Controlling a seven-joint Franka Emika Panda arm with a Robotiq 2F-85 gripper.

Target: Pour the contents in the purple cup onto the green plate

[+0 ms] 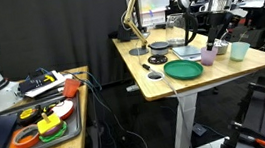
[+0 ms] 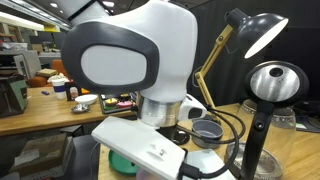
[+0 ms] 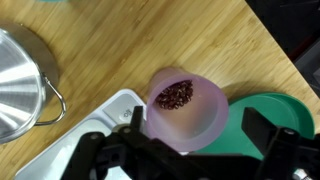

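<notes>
Purple cup (image 3: 190, 115) beneath spread fingers (image 3: 262, 130); only wrist view reveals its dark contents (image 3: 175, 95).

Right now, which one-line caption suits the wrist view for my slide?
Purple cup with dark contents, framed by the gripper, green plate beside it on the wooden table.

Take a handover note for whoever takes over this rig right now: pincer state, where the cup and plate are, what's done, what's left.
Pincer: open, one finger on each side of the purple cup; no grip visible.
Purple cup: upright on the table, next to the green plate; the contents are inside.
Done: pincer lined up at the cup.
Left: close, lift, tip onto the plate.
</notes>
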